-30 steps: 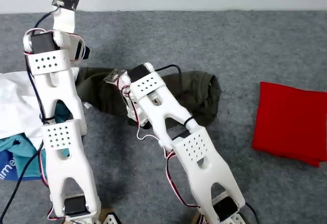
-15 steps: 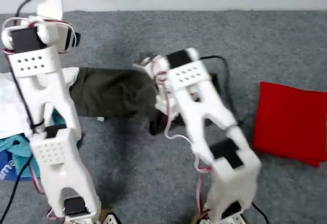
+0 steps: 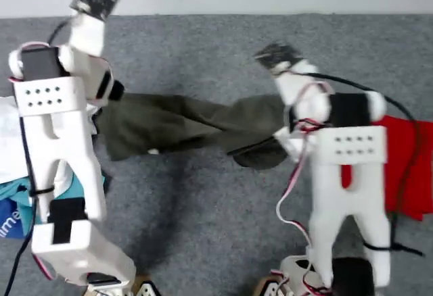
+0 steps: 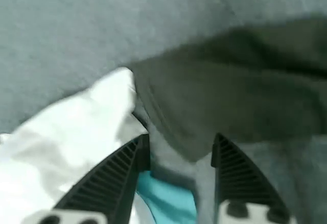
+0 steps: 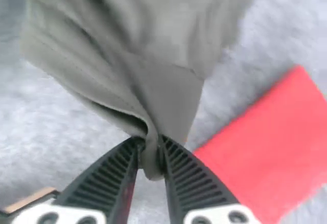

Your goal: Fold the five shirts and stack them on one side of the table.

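One red shirt (image 3: 409, 174) lies folded on the right of the bench (image 3: 203, 228). My right claw (image 5: 149, 147) pinches the olive shirt (image 3: 183, 124), stretched mid-bench, and my left claw (image 4: 176, 147) gapes wide over its other end. A white shirt (image 3: 10, 140) and a teal shirt (image 3: 17, 198), perhaps more, lie unfolded at left.

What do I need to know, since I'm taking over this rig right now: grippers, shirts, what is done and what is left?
Left gripper: open, over one end of the olive shirt, beside the white shirt.
Right gripper: shut on the olive shirt's other end, with cloth bunched between its jaws.
Olive shirt: stretched out mid-table, unfolded.
Red shirt: folded flat at the right side.
White shirt, teal shirt and a blue cloth: heaped at the left edge.
Done: the red shirt only, as far as I can see.
Left: fold the olive shirt, then the left heap, and stack everything on one side.
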`<action>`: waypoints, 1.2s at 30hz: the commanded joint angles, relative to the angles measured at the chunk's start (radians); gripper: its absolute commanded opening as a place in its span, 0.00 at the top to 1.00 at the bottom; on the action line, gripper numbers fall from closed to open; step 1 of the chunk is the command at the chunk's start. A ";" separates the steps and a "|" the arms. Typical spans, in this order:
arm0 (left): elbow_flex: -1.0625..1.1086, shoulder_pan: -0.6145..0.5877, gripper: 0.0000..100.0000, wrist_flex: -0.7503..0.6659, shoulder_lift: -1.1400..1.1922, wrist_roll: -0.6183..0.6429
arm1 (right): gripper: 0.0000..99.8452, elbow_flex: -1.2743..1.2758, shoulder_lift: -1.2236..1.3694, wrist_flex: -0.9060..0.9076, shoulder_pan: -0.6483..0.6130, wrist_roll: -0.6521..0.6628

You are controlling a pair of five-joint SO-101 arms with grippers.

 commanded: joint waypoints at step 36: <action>0.437 0.173 0.77 -0.192 0.419 -0.252 | 0.99 -0.005 -0.050 0.036 0.205 0.029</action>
